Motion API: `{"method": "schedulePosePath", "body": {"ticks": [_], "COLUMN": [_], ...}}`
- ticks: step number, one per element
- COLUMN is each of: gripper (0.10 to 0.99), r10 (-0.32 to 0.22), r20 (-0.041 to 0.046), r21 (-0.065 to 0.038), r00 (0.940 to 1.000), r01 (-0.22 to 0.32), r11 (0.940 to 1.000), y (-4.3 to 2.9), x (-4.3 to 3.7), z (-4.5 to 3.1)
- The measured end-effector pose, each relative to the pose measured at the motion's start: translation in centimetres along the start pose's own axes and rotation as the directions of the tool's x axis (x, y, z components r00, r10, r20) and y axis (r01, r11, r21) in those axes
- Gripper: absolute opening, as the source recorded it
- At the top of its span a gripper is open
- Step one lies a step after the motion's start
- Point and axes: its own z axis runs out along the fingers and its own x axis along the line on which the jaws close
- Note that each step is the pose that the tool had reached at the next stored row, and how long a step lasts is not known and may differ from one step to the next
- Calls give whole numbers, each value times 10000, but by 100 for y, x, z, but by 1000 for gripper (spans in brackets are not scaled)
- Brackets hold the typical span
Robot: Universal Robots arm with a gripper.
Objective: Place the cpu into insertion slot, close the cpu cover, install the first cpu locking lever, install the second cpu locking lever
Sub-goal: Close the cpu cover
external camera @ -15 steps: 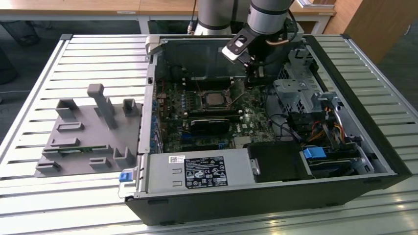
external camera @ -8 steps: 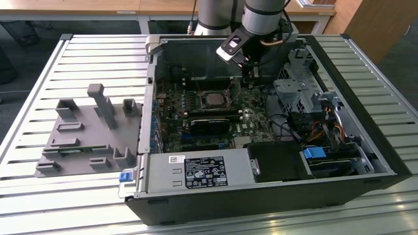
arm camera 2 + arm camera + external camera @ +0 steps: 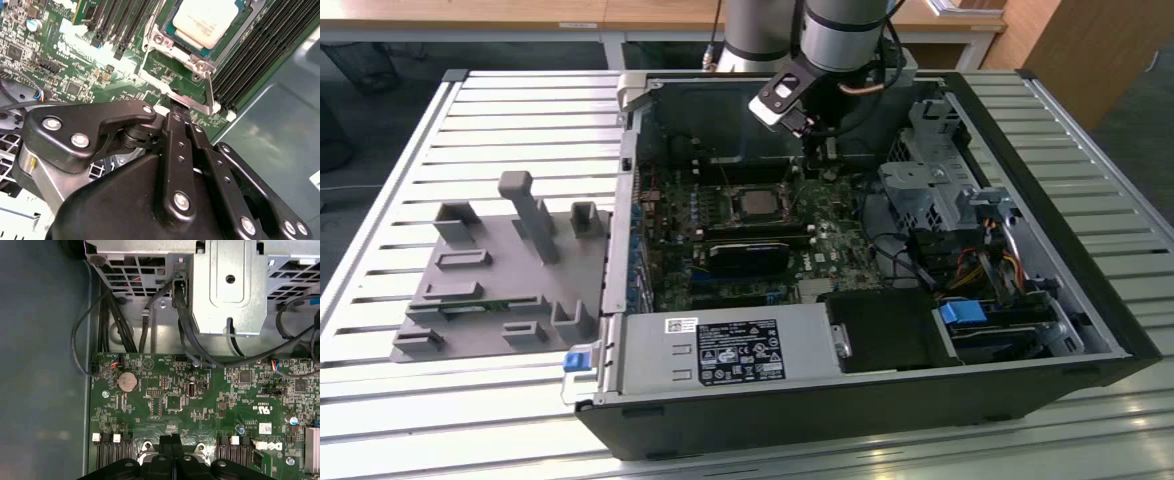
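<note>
Pincer (image 3: 176, 111) state: fingers pressed together, no gap and nothing seen between them. The tips sit at the silvery front lip of the cpu cover (image 3: 200, 65), touching it or just above it (cannot tell which).

The cpu (image 3: 207, 20) lies flat in the insertion slot (image 3: 731, 204), its pale top uncovered. The cover stands open beside the chip.

Rows of black memory slots (image 3: 250, 55) run beside the socket on the green motherboard (image 3: 170, 400). In the first wrist view a coin cell (image 3: 127, 381) sits on the board beyond the fingers, and black cables (image 3: 185, 335) loop down from the metal drive cage (image 3: 230, 285).

In the exterior view the arm (image 3: 847, 30) reaches down into the open computer case (image 3: 1087, 330). The grey power supply box (image 3: 720, 350) sits against the near wall. A grey moulded fixture (image 3: 494, 270) stands on the slatted desk (image 3: 400, 410), to the exterior view's left of the case.
</note>
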Motion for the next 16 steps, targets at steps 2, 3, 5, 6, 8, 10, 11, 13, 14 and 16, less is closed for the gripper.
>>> {"method": "schedulePosePath", "body": {"ticks": [2,3,5,6,8,10,11,13,14,16], "gripper": [106,106,106,106,106,106,106,106,106,106], "r10": [0,0,0,0,0,1,0,0,0,1], "r20": [1,2,2,2,2,3,2,1,2,1], "r21": [1,1,1,1,1,2,1,1,1,1], "r00": [10000,10000,10000,10000,10000,10000,10000,10000,10000,10000], "r01": [0,0,0,0,0,-1,0,0,0,-1], "r11": [10000,10000,10000,10000,10000,10000,10000,10000,10000,10000], "y": [-24,-37,-63,-75,-95,-113,-120,-133,-138,-149], "x": [0,0,1,1,1,2,2,2,3,3], "z": [2,3,5,7,9,12,14,19,20,24]}}
